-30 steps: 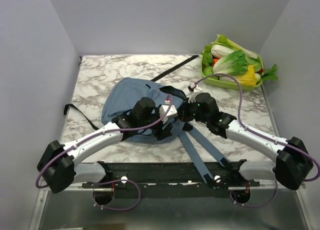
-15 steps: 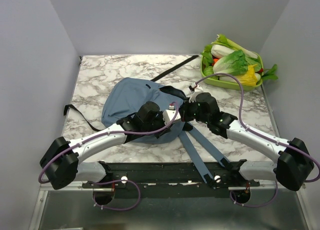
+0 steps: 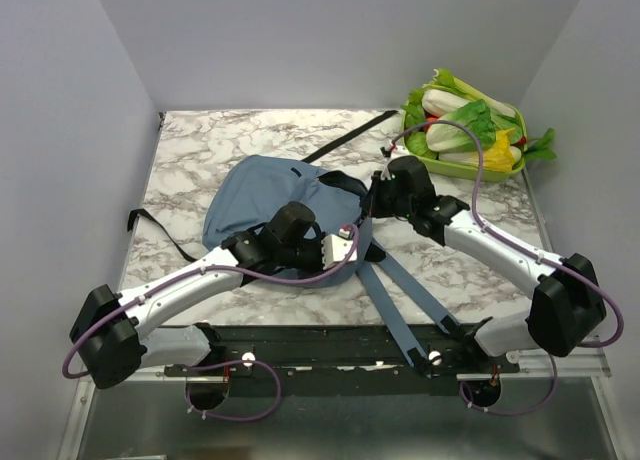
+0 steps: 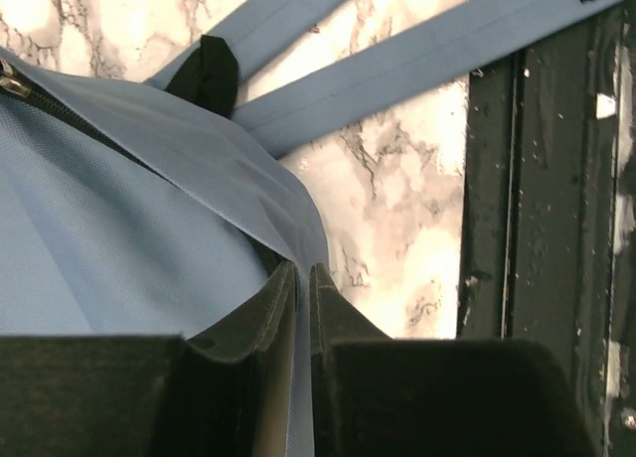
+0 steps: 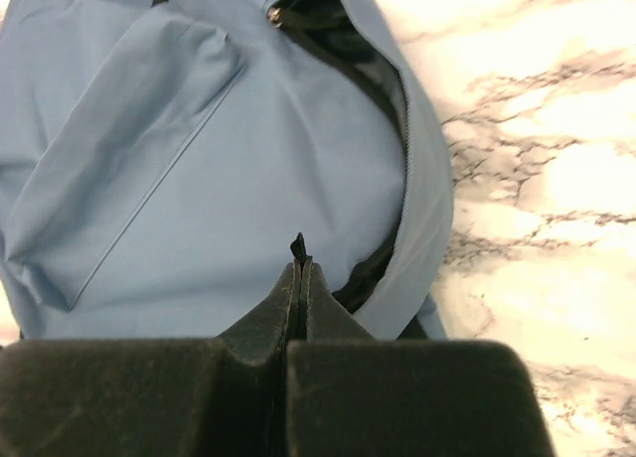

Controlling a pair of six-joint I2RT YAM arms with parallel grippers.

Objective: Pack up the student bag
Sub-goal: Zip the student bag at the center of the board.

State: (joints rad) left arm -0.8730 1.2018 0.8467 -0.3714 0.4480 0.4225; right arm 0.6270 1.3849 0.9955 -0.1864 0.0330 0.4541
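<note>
**Two thin grips on a soft bag, and neither has much to spare**

The student bag [image 3: 262,192] lies flat on the marble bench [image 3: 200,140], directly under and ahead of both pincers. The left pincer [image 4: 301,273] is nearly closed, with only a thin fold of blue fabric from the bag's near edge nipped between its tips. The right pincer [image 5: 300,268] is pressed fully together on a small black tab [image 5: 298,244] that barely pokes above its tips. The dark gap of the zip opening [image 5: 348,60] runs just beyond that pincer and a little to its right.

From where I stand, the worry is how little each pincer holds. If the arms pull apart or lift to spread the opening, I expect the short tab to slide out first, since so little of it is caught. The left's fold is smooth cloth and could creep free under the same pull. Being soft, the bag may simply drag across the bench instead of opening.

The shoulder straps [image 3: 395,295] trail from below the left pincer over the bench's near edge onto the black rail, where they could snag. A green tray [image 3: 450,168] of vegetables [image 3: 465,125] sits beyond the right pincer, near enough for a swinging elbow.
</note>
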